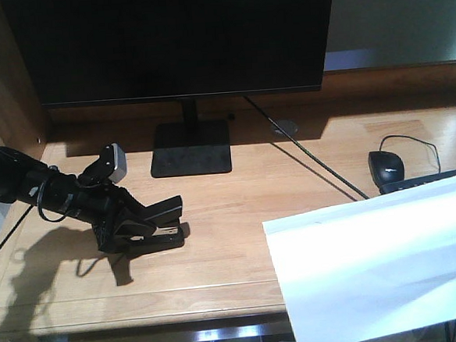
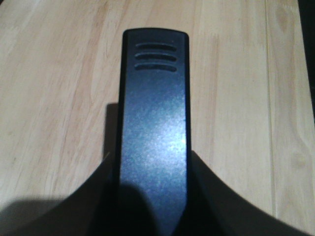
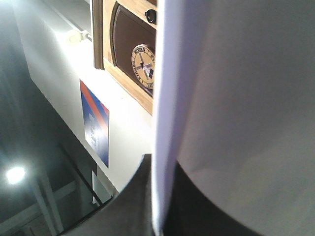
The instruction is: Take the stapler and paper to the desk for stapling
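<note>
Placement of both items on the desk is being carried out, by the look of it. The stapler is being held low over the left front part of the tabletop, and the paper is being held up over the right front corner.

The stapler is being gripped at its rear by the left gripper, whose jaws are being pressed narrowly against its two sides. In the left wrist view its black top is running straight out from between the fingers, ribbed nose pointing away. Its base is either touching the wood or sitting just above it; which cannot be told.

The paper is being pinched near one edge by the right gripper, seen only in the right wrist view, where the sheet is passing edge-on between two dark fingers. In the front view the sheet is slanting, with its near part hanging past the desk's front edge. Its far edge is hiding part of the keyboard near the computer mouse. Stapler and paper are being held well apart.

The next move is judged to call for the stapler to be set down and released. The sheet then needs laying flat on bare wood between the arms, away from mouse and cable. Being thin, it is likely to curl or slide off the front edge.
</note>
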Motion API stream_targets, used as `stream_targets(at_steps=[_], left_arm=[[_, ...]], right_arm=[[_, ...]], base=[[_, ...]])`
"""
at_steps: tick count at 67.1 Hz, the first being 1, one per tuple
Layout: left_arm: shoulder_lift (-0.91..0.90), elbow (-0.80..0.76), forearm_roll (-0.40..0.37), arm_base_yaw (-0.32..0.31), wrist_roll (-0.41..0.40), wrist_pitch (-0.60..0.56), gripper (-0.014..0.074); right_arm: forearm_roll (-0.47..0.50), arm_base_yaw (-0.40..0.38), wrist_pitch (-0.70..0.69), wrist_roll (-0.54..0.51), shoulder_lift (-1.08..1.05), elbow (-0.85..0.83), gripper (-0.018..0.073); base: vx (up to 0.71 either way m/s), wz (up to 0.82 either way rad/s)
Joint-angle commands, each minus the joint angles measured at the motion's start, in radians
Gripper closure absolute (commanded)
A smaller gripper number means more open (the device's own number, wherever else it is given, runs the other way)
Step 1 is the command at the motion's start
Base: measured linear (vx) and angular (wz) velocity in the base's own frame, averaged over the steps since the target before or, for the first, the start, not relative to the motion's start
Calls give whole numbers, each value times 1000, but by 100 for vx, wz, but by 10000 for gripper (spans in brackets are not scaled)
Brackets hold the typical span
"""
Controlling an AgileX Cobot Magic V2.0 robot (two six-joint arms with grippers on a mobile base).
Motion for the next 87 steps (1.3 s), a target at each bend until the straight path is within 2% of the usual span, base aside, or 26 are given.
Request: stream_targets(at_steps=[1, 11, 27, 32, 39, 48, 57, 62, 69, 81, 87], left_arm=[[-54, -30, -58, -3, 4, 48, 541], [-54, -30, -31, -3, 0, 50, 448], [-54, -30, -18, -3, -4, 49, 213], [-54, -30, -18, -3, -4, 49, 167], [-64, -30, -26, -3, -5, 60, 130], [-110, -30, -25, -3, -5, 71, 130], [-173, -30, -25, -3, -5, 68, 152], [-198, -30, -25, -3, -5, 64, 192], [-203, -30, -25, -3, -5, 64, 304], [-189, -30, 5, -3, -15, 56, 604], [-184, -30, 5, -3, -34, 39, 605]], right_arm=[[10, 0, -52, -4, 8, 2, 561], [10, 0, -51, -4, 8, 2, 561], [10, 0, -51, -4, 8, 2, 561], [10, 0, -51, -4, 8, 2, 561], [10, 0, -51, -4, 8, 2, 561], [10, 0, -51, -4, 8, 2, 561], [10, 0, -51, -4, 8, 2, 561], [10, 0, -51, -4, 8, 2, 561], [10, 0, -51, -4, 8, 2, 561], [10, 0, -51, -4, 8, 2, 561], [10, 0, -51, -4, 8, 2, 561]], base=[[0, 0], [0, 0], [0, 0], [0, 0], [0, 0], [0, 0], [0, 0], [0, 0], [0, 0], [0, 0], [0, 0]])
